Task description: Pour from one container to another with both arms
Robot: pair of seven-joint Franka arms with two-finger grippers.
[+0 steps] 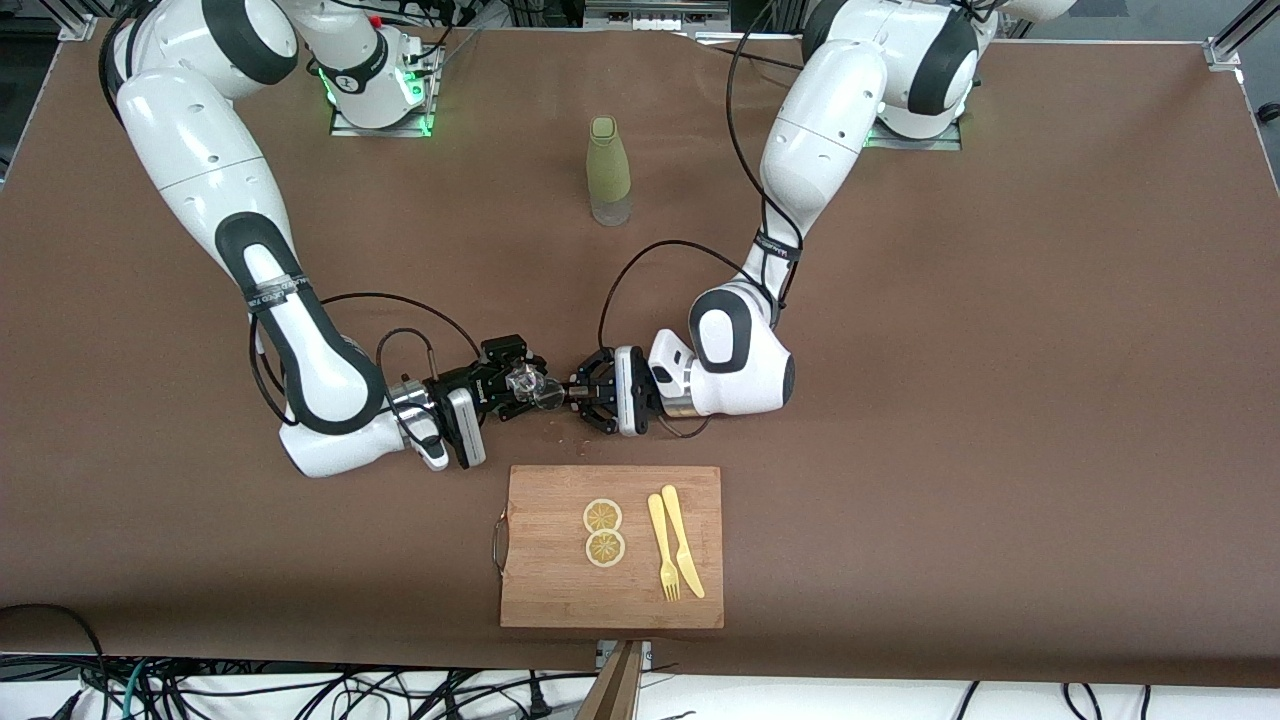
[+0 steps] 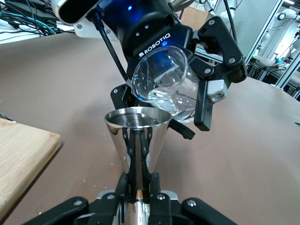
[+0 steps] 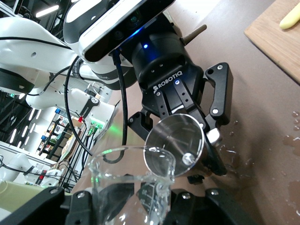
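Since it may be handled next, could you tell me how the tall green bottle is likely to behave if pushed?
The green bottle stands upright, tall on a narrow base, so a high push would probably tip it. Its round body would likely roll once down. Its smooth surface looks possibly slippery.

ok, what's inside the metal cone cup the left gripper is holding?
The shiny inner wall of the steel cone cup shows, down to a small bright spot at its bottom; no liquid is clearly visible there. The right gripper's tilted clear glass hangs over the rim.
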